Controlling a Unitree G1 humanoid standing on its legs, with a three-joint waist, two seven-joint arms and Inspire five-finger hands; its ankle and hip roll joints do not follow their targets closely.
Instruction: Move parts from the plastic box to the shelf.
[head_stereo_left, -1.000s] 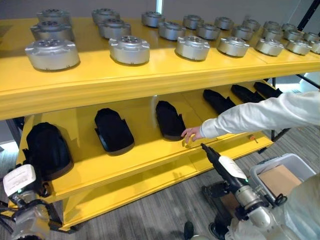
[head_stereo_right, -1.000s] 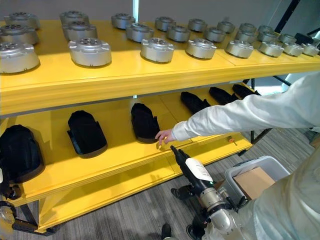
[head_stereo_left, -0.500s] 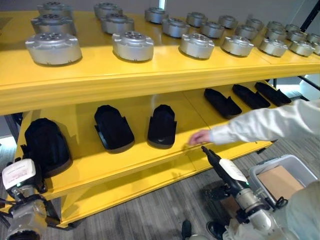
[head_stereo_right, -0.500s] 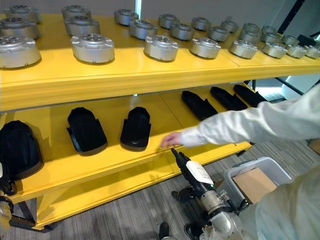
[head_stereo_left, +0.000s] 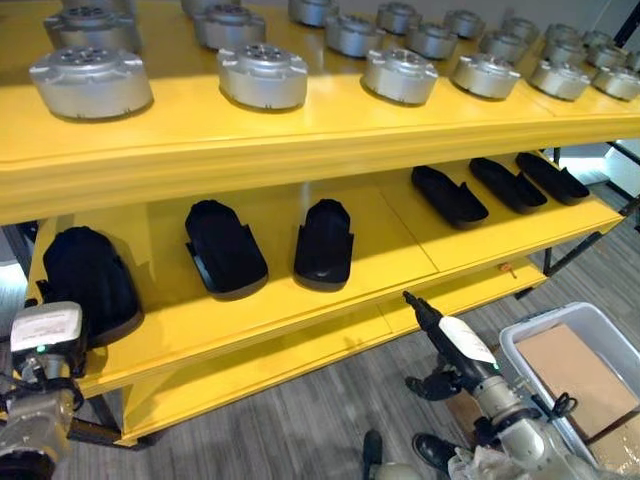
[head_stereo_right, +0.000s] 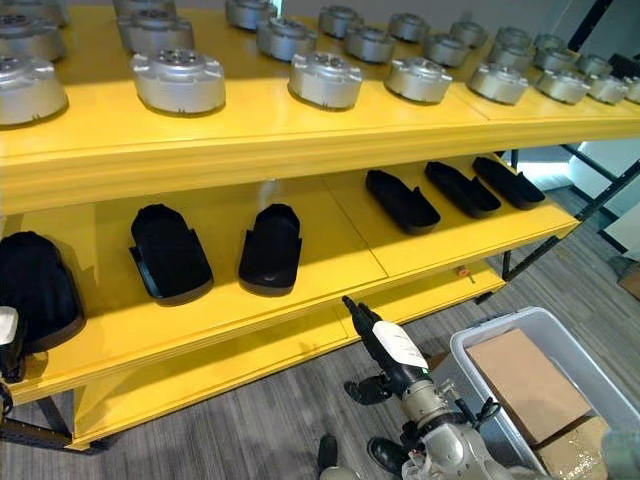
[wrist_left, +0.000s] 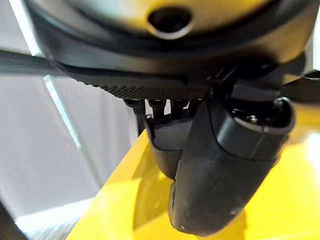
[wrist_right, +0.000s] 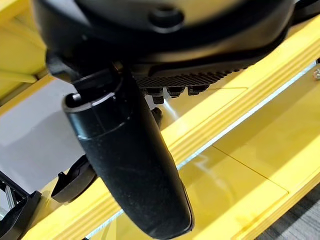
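Note:
The yellow shelf (head_stereo_left: 300, 140) carries rows of round silver parts (head_stereo_left: 262, 75) on its top board. On the middle board lie black parts: a bulky one (head_stereo_left: 88, 280) at the left, two flatter ones (head_stereo_left: 224, 247) (head_stereo_left: 324, 243) in the middle, and several long ones (head_stereo_left: 449, 195) to the right. The grey plastic box (head_stereo_right: 468, 352) stands on the floor at the lower right. My right hand (head_stereo_left: 450, 338) hovers between the box and the shelf's lower edge, open and holding nothing. My left hand (head_stereo_left: 42, 328) is by the shelf's left end, below the bulky part, open and also holding nothing.
A brown cardboard sheet (head_stereo_right: 527, 383) lies inside the plastic box. Grey carpet floor (head_stereo_left: 300, 420) runs in front of the shelf. The middle board has bare yellow surface (head_stereo_left: 400, 250) between the black parts. A black frame leg (head_stereo_left: 575, 245) stands at the shelf's right end.
The person's white-sleeved arm has pulled back from the middle board and is gone. The black part it touched now lies slightly further left and turned. My hands have barely moved.

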